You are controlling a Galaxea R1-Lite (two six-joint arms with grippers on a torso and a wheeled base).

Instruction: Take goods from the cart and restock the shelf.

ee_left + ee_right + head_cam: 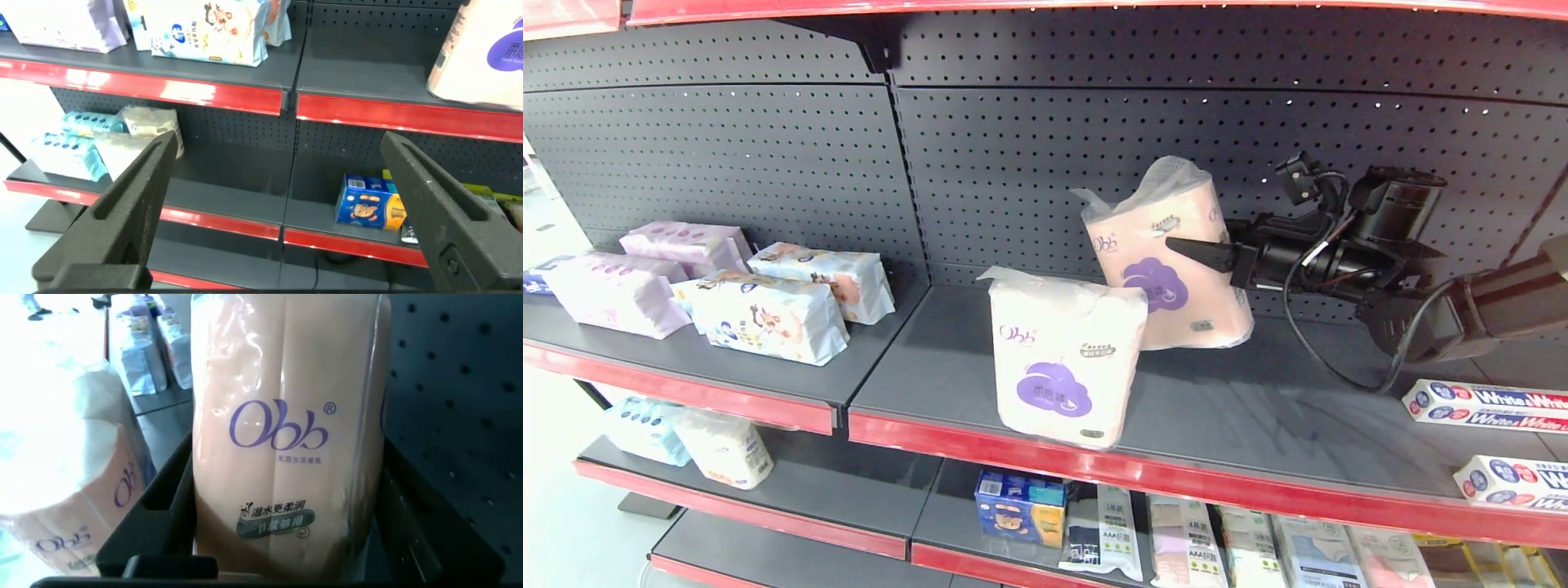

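Setting the pink roll pack [1152, 286] down looks like the step in hand. It stands clamped between your right jaws, one on each broad side, and leans a little. Its base is at or just above the shelf [1258, 408]; which of the two cannot be told from here. Lower it until the base sits flat, then spread the jaws only enough to free the soft wrapper. Back straight out so nothing drags it over.

A matching pack [1066, 359] stands just past the jaw tips, toward the shelf's red lip, so keep the held one off it. The pegboard wall [1029, 163] lies close on the jaws' far side. Toothpaste boxes [1486, 404] lie back behind the wrist, beside your way out. Your left jaws gape wide and hold nothing, facing the lower shelves [229, 220].
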